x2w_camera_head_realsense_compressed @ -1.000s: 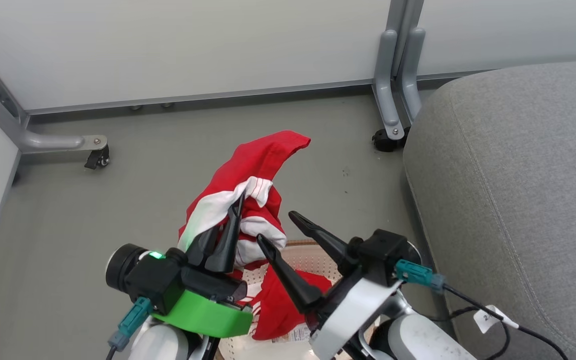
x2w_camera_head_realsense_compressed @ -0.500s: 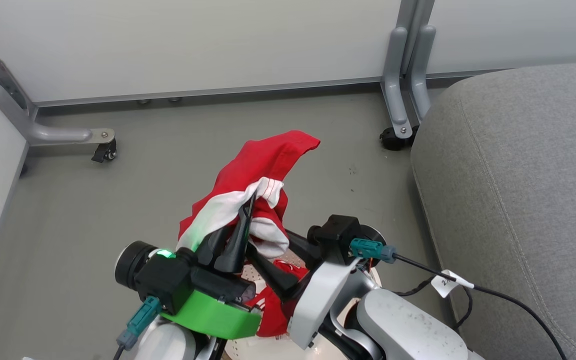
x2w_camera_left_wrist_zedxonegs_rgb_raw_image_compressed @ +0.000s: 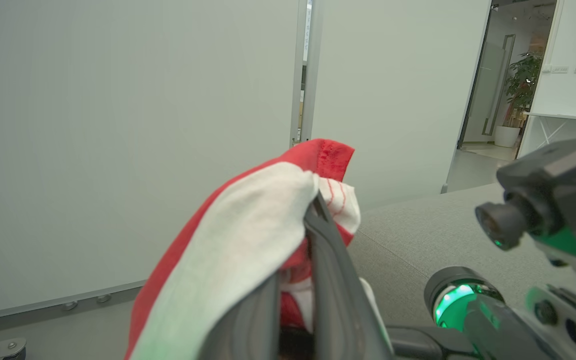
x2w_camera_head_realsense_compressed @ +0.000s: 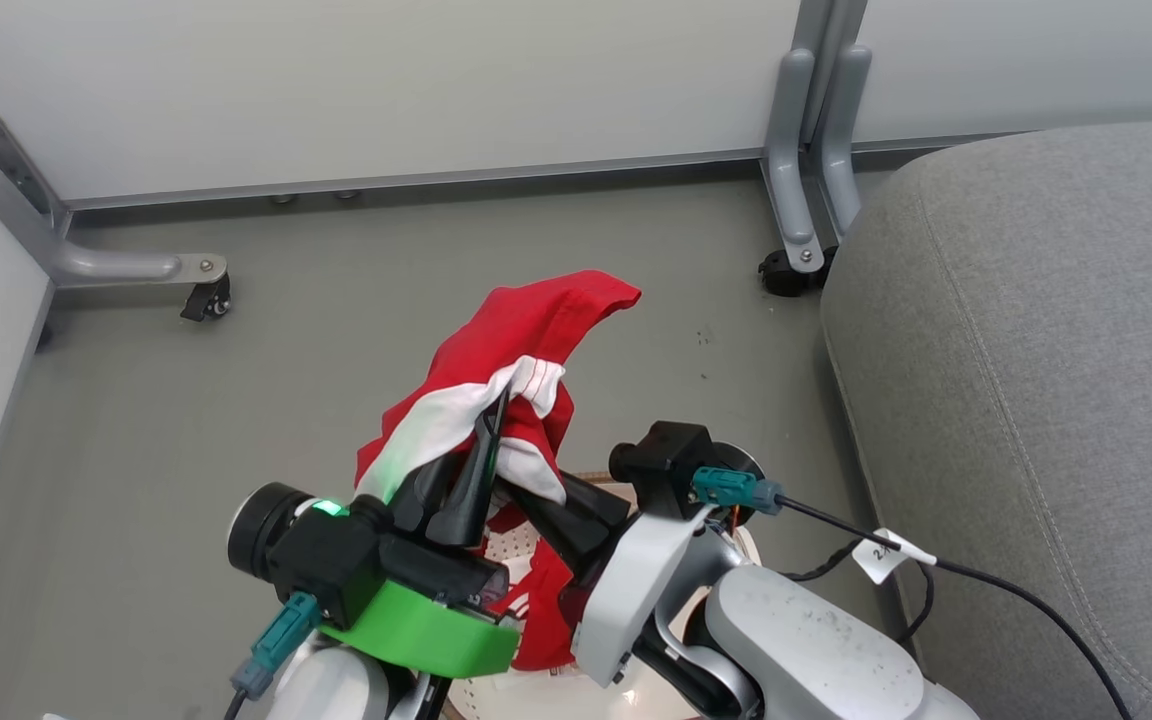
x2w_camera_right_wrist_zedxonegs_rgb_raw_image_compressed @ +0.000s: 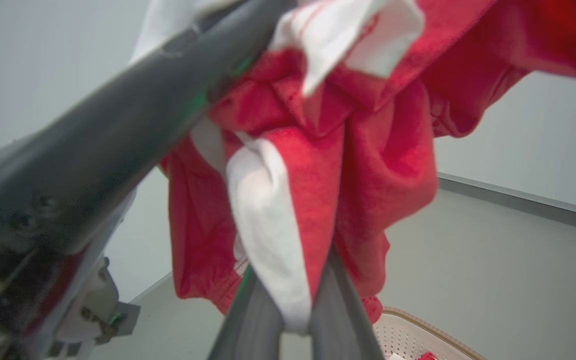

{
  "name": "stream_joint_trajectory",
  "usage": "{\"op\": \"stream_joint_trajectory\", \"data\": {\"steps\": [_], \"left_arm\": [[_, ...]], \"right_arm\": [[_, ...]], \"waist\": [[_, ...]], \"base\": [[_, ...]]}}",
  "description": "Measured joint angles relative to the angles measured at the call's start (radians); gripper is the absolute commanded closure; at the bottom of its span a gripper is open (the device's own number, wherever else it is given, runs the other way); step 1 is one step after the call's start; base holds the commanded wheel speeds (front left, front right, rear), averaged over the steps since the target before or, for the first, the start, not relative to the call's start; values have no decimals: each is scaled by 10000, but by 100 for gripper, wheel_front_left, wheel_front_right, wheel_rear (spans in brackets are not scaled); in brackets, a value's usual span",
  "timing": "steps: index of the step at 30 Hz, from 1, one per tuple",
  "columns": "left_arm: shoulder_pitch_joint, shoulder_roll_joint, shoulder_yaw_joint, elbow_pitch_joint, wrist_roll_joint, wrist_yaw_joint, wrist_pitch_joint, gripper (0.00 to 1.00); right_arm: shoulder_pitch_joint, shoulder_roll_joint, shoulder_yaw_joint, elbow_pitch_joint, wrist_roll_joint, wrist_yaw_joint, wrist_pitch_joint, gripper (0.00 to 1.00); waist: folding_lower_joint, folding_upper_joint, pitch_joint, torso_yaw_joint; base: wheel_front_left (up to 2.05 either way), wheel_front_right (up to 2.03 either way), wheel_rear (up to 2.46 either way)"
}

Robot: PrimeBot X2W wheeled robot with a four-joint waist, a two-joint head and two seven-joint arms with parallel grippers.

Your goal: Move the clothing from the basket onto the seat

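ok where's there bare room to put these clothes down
The seat is bare across, inward from its rounded edge. The floor between wall and basket is bare. Crowded above the basket, where left hand and right hand clamp the clothes.

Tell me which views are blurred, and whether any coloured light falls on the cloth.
Right wrist view: soft throughout, the red-and-white top and the left gripper's fingers crossing it too near to focus. Left wrist view: a green glow tints the white cloth low down; far walls sharp. Head view: sharp, evenly lit, a green lamp shining on the left wrist.
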Motion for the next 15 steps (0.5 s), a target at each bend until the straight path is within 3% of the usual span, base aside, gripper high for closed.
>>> {"op": "stream_joint_trajectory", "data": {"steps": [13, 15], "left_arm": [[-29, 111, -113, 35, -50, 13, 75, 100], [-55, 132, -128, 90, -48, 46, 173, 31]], "right_arm": [[-123, 0, 44, 199, 100, 0, -132, 100], [-146, -2, 35, 238, 100, 0, -155, 100]], "waist": [[0, 0, 56, 35], [0, 0, 68, 43]], "base": [[0, 0, 0], [0, 0, 0]]}}
